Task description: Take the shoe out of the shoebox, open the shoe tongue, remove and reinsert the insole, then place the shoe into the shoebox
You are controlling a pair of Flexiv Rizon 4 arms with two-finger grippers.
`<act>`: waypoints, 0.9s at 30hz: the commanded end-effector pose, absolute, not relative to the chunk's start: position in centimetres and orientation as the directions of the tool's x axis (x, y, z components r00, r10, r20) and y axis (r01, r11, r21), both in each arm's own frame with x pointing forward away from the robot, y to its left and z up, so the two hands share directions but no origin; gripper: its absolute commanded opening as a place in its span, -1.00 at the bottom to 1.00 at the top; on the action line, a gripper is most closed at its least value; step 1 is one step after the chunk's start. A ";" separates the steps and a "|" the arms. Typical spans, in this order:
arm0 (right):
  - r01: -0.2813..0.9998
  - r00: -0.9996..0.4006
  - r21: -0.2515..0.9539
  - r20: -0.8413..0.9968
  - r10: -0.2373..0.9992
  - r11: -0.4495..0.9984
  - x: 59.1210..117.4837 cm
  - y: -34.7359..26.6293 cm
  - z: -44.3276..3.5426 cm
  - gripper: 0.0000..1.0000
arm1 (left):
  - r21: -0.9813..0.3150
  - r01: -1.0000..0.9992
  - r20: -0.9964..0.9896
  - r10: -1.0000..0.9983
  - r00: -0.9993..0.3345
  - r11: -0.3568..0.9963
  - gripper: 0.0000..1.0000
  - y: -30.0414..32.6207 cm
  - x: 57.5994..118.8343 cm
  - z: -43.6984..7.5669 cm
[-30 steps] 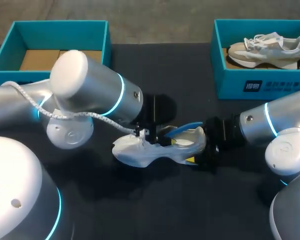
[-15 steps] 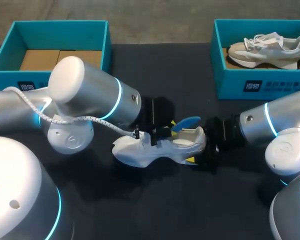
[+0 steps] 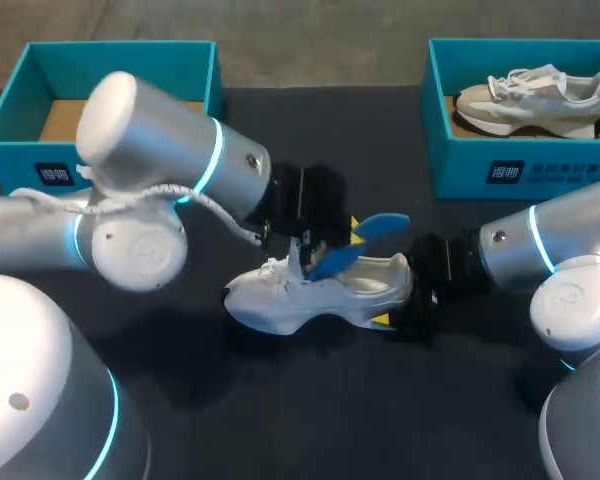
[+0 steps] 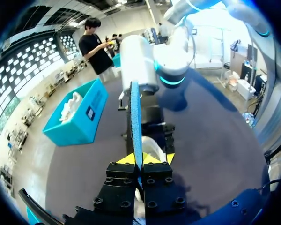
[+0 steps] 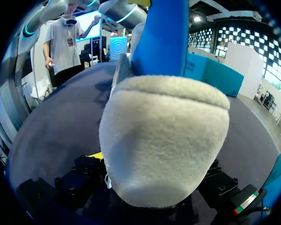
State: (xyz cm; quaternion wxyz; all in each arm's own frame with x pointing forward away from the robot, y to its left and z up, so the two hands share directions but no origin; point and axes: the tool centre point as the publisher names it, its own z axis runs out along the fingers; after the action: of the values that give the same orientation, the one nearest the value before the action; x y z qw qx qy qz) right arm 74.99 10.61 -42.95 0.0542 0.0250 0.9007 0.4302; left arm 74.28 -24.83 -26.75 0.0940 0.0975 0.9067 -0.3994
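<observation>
While the blue insole (image 3: pixel 365 238) juts out, the white shoe (image 3: pixel 300 300) sits upright.

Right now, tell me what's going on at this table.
The left gripper is shut on a flat blue insole, which slants up out of the white lace-up sneaker lying on the black table. The right gripper clamps that sneaker's heel. The insole's lower end is at the shoe's opening. A beige sneaker lies in the teal cardboard shoebox at the far right.
</observation>
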 end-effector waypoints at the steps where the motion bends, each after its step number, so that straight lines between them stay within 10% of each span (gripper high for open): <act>1: -0.001 -0.993 0.775 -0.077 0.093 0.632 74.9 10.7 -43.1 -1.00 | -0.742 0.273 -0.231 0.150 -0.961 0.613 -1.00 -24.3 74.3 -25.9; 27: -0.001 -0.993 0.775 -0.077 0.093 0.632 74.9 10.7 -43.1 -1.00 | -0.840 0.370 -0.287 0.253 -0.924 0.398 -1.00 -25.7 73.4 -15.6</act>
State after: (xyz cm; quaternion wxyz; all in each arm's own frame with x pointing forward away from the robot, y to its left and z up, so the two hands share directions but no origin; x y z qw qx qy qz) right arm 74.99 10.61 -42.95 0.0542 0.0250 0.9007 0.4302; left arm 73.23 -26.11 -16.19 0.0608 0.1817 0.8361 -0.5140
